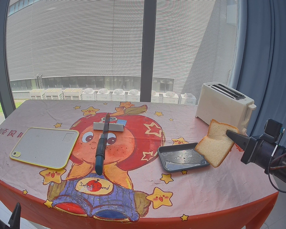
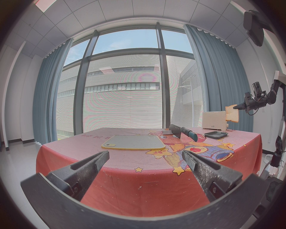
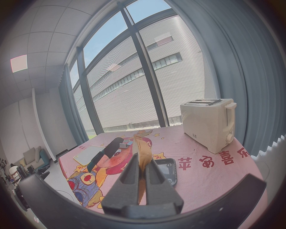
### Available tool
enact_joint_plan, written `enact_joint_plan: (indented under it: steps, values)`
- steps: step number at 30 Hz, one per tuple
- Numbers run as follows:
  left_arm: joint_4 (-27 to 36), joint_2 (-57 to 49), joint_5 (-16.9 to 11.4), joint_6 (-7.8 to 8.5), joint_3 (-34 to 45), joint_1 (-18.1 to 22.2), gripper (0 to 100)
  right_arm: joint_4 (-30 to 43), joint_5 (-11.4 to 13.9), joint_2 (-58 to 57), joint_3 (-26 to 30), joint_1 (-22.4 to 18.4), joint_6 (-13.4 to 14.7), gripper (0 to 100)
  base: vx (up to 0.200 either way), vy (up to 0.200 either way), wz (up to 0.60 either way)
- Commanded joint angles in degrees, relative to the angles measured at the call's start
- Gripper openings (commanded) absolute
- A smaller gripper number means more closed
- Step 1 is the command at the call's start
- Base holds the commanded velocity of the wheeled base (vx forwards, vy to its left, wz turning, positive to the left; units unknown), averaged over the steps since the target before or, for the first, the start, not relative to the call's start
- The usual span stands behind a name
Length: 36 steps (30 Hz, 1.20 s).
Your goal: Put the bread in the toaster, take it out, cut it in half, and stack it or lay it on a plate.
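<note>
Had the bread pinched in my right hand, toaster sitting just beyond it on the bench, slots up; left hand wide, way off.

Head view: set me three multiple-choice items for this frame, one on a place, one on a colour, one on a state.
1. Where does the knife lie? A. on the cutting board B. between the cutting board and the tray C. in the tray
2. What colour is the cutting board's rim? A. yellow-green B. red C. blue
3. What state is the right gripper in? A. open, empty B. shut, empty C. shut on the bread
Key: 1 B, it lies between them; 2 A, a yellow-green edge frames the grey board; 3 C, the jaws pinch the bread in the air.
</note>
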Motion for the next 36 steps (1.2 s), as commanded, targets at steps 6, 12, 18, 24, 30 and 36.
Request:
enact_joint_plan:
  steps: [6,12,18,24,30,36]
  values:
    - [-0.02,-0.93,0.02,0.03,1.01,0.02,100,-0.04,0.04,0.05,-0.03,0.1,-0.05,0,0.0,0.0,0.0]
    - [-0.02,-0.93,0.02,-0.06,1.01,0.02,100,0.04,0.04,0.14,0.06,0.45,0.04,0,0.0,0.0,0.0]
    - [-0.02,-0.93,0.02,0.03,1.01,0.02,100,-0.04,0.04,0.49,-0.03,0.45,0.21,0,0.0,0.0,0.0]
    - [-0.02,-0.93,0.02,-0.06,1.01,0.02,100,-0.04,-0.05,1.99,-0.12,0.36,0.56,0,0.0,0.0,0.0]
    - [-0.02,-0.93,0.02,-0.06,1.01,0.02,100,-0.04,-0.05,2.16,-2.49,0.71,6.89,0,0.0,0.0,0.0]
    - [-0.02,-0.93,0.02,0.03,1.01,0.02,100,-0.04,0.04,3.92,-3.1,0.98,10.14,0,0.0,0.0,0.0]
